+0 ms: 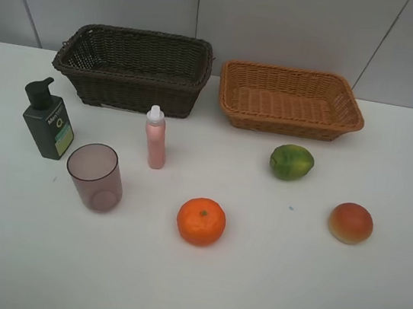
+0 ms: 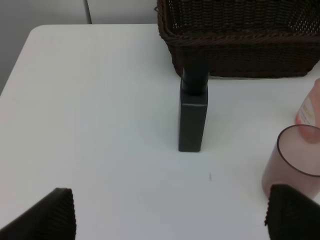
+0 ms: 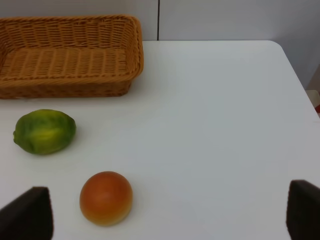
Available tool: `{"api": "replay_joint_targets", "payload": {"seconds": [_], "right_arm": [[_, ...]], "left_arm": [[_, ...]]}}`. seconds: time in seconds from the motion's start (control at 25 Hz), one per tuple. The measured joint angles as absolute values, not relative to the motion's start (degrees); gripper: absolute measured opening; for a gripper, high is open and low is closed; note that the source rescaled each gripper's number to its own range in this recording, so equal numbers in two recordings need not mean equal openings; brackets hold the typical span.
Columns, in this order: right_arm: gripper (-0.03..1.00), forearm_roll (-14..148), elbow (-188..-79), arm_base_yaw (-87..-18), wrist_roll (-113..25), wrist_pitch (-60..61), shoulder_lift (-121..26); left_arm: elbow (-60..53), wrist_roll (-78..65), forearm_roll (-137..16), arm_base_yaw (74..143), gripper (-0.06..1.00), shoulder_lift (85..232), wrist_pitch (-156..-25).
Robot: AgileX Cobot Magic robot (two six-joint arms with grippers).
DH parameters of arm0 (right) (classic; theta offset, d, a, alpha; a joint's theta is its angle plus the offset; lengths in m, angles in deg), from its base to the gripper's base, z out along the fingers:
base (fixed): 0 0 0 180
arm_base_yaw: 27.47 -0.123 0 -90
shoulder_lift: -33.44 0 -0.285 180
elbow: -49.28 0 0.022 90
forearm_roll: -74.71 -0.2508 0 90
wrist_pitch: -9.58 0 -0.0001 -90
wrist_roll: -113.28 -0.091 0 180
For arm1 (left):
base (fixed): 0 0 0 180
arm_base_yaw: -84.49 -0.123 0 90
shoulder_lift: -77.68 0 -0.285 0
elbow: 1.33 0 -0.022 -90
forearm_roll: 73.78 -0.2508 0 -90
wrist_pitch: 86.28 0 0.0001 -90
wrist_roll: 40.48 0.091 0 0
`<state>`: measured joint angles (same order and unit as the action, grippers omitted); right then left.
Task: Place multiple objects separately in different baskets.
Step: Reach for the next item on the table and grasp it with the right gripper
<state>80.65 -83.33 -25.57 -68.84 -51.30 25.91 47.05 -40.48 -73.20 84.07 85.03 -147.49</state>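
Grip orange (image 1: pixel 201 221), lower centre of overhead frame on worktop (image 1: pixel 294 297), across widest part (prob firm, light, apt to roll) w/ left end effector (image 2: pixel 170 215) & right end effector (image 3: pixel 165 215) both released, empty.

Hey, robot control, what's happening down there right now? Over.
Left gripper open, empty, facing dark green pump bottle. Right gripper open, empty, facing red-yellow fruit. Dark brown basket and orange-tan basket both empty. Nothing in the way.
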Motion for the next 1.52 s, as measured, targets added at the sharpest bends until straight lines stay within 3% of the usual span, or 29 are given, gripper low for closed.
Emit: {"api": "replay_joint_targets", "payload": {"seconds": [1.52], "right_arm": [[0.96, 80.6, -83.3, -25.6, -68.8, -51.3, 25.9]], "left_arm": [[47.1, -40.5, -73.2, 84.1, 0.98, 85.0, -147.5]]}}
